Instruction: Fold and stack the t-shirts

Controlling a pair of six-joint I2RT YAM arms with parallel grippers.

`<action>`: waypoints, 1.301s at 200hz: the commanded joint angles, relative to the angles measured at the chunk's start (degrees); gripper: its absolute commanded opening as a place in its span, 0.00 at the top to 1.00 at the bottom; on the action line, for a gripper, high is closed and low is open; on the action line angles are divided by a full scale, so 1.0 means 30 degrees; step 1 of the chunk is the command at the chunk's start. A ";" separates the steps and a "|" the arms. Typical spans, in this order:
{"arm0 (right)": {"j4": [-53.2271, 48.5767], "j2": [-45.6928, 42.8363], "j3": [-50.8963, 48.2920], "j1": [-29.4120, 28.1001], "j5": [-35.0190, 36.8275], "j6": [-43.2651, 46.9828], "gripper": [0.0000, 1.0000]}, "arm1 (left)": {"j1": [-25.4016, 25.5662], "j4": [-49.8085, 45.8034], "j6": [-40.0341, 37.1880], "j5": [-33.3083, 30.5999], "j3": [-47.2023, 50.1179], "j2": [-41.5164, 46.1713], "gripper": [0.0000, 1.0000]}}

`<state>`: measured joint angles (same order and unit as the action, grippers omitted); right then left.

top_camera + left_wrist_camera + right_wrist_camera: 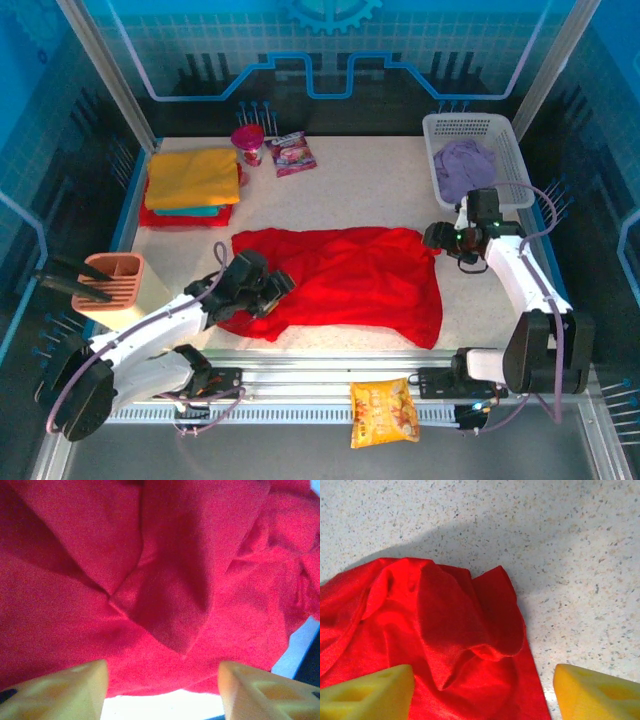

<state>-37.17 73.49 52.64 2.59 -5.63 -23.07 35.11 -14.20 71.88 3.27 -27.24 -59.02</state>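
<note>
Top external view: a big red t-shirt (pixel 350 275) lies spread out and wrinkly in the middle of the table (pixel 370 190). The left claw (pixel 278 288) sits at the shirt's left near edge. The right claw (pixel 436 238) is at its far right corner. At the back left, a folded yellow t-shirt (pixel 190 175) lies on top of a teal t-shirt (pixel 188 211). A lilac t-shirt (pixel 465 165) is bunched up in the white basket (pixel 505 130).

Left wrist view: the left claw (pixel 162 700) is wide, with nothing pinched. The red t-shirt (pixel 150 580) lies in folds right in front of it.

Right wrist view: the right claw (pixel 482 695) is wide too and holds nothing. A bumpy corner of the red t-shirt (pixel 445 630) lies on the speckled table (pixel 545 540) between its yellow fingers (pixel 597 692).
</note>
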 commanded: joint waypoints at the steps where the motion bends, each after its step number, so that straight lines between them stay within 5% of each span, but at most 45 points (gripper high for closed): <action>1: -0.0646 -0.0442 0.0190 0.0016 0.0095 0.0205 0.21 | 0.0175 0.2779 0.2766 -0.1209 0.0752 0.0598 0.42; 62: -0.0355 -0.0197 0.0374 -0.0307 -0.0167 -0.0074 0.19 | 0.2009 0.4565 0.5933 -0.2545 0.0943 -0.0518 0.42; 138: -0.0284 -0.0550 0.0439 -0.0292 -0.0116 0.0119 0.19 | 0.2740 0.3725 0.7926 -0.6916 0.2151 0.0572 0.53; 214: -0.0309 -0.0329 0.0485 -0.0277 -0.0124 0.0190 0.20 | 0.2510 0.7545 0.9020 -0.6184 0.2431 -0.2175 0.54; 260: -0.0300 -0.0283 0.0502 -0.0250 -0.0262 0.0236 0.20 | 0.2792 0.6767 0.8755 -0.6322 0.1460 -0.2014 0.51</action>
<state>-37.30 72.86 52.86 2.20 -5.61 -22.90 42.87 6.33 97.60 -14.37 -20.97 -65.54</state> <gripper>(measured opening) 0.800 0.477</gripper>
